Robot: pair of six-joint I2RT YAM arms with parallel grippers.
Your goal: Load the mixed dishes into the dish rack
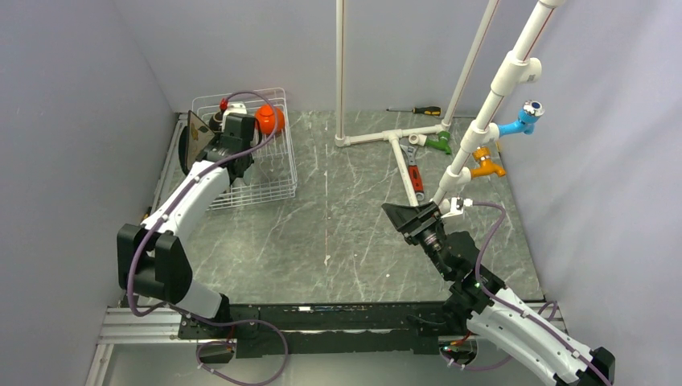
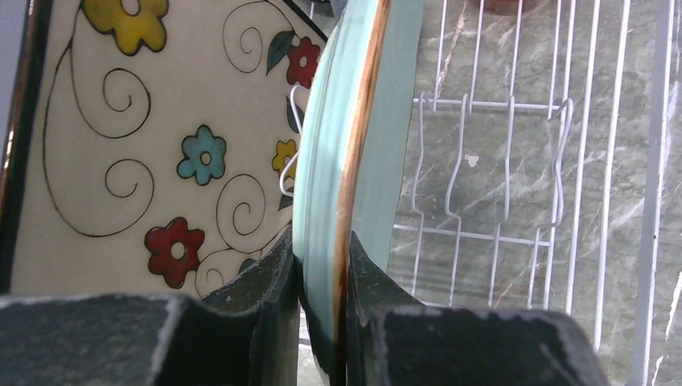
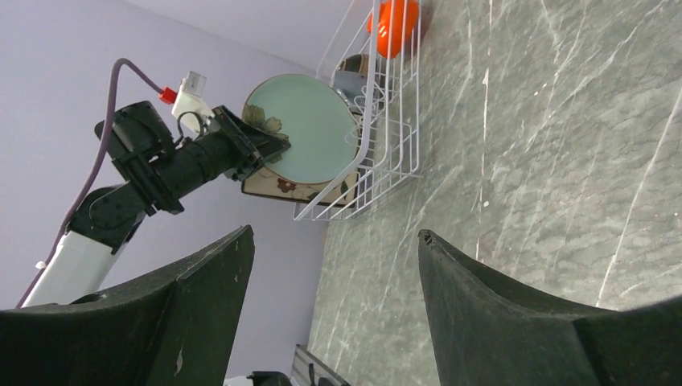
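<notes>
The white wire dish rack [image 1: 269, 173] stands at the far left of the table. My left gripper [image 1: 204, 142] is shut on the rim of the pale green round plate [image 2: 354, 137], holding it upright on edge over the rack's left end. It shows round in the right wrist view [image 3: 306, 129]. The cream square floral plate [image 2: 153, 121] stands upright just left of it. The orange bowl [image 1: 269, 119] lies in the rack's far right corner. Bare tines [image 2: 499, 161] stand to the plate's right. My right gripper [image 1: 410, 215] is open and empty above the table's middle right.
A white pipe frame [image 1: 482, 121] with blue [image 1: 524, 121], orange [image 1: 486, 167] and green [image 1: 438, 143] taps stands at the back right. A screwdriver [image 1: 418, 110] and a red-handled tool [image 1: 415, 173] lie near it. Grey walls close in on the left, right and back.
</notes>
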